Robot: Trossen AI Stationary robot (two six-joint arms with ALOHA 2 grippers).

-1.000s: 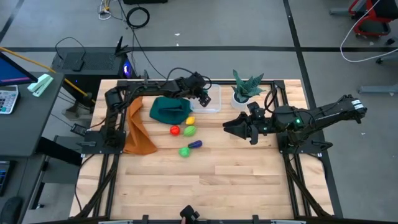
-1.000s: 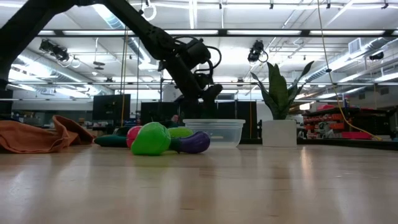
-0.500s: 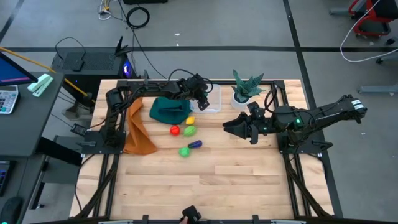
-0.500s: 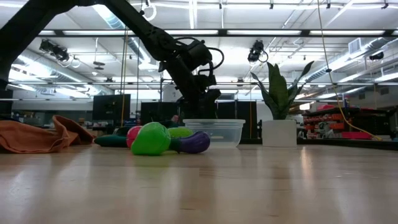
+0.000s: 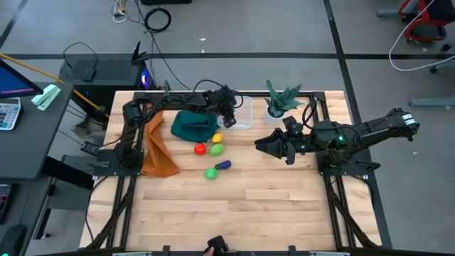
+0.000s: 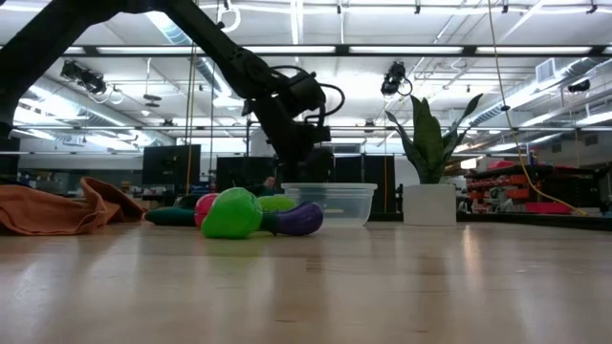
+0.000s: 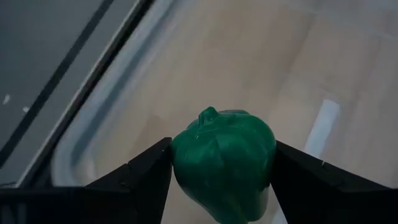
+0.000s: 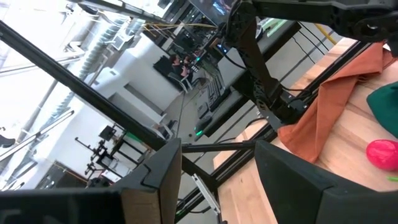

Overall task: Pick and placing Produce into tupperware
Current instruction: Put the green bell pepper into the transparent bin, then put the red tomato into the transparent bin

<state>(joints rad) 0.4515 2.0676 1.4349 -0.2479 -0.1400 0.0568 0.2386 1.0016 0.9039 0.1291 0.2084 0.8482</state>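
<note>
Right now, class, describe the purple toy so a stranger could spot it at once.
Find the wooden table in the high view, then the toy cluster near its middle. The purple toy lies beside the light green one, the only dark, elongated piece.

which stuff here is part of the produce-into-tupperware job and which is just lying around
Part of the job:
- tupperware
- dark green piece, held in the left gripper at the tupperware
- red, yellow, light green and purple pieces on the table

Just lying about:
- potted plant
- orange cloth
- teal cloth
</note>
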